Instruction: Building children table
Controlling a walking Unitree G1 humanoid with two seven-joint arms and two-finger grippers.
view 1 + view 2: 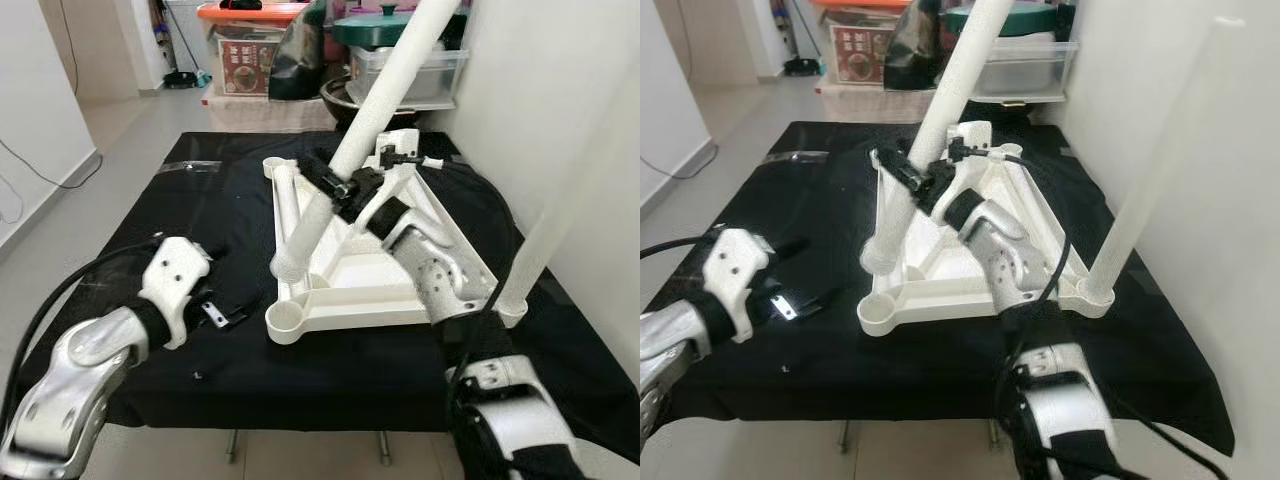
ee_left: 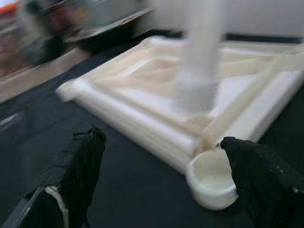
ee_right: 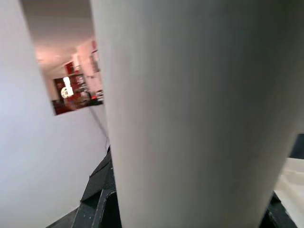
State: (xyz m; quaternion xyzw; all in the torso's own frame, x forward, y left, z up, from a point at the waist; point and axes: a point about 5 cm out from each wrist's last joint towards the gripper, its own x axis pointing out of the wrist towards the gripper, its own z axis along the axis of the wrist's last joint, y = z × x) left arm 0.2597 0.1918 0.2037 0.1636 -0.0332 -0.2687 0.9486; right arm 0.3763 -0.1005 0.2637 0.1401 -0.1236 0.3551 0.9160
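Observation:
A white children's tabletop (image 1: 360, 270) lies upside down on the black-covered table (image 1: 200, 200). My right gripper (image 1: 345, 185) is shut on a white table leg (image 1: 375, 110), held tilted, its lower end (image 1: 290, 262) in the air above the tabletop's left side. In the right wrist view that leg (image 3: 199, 118) stands close against the camera. A second leg (image 1: 1140, 190) stands in the near right corner socket. The near left socket (image 1: 285, 322) is empty. My left gripper (image 1: 215, 312) is open above the cloth just left of that socket (image 2: 211, 183), which lies ahead of its black fingers (image 2: 78, 166).
Storage boxes (image 1: 245, 55), a green pot (image 1: 385, 25) and a clear tub (image 1: 420, 75) crowd the floor behind the table. A white wall (image 1: 580, 120) runs close along the right side. Open floor (image 1: 110, 130) lies to the left. A small white scrap (image 1: 197, 375) lies near the front edge.

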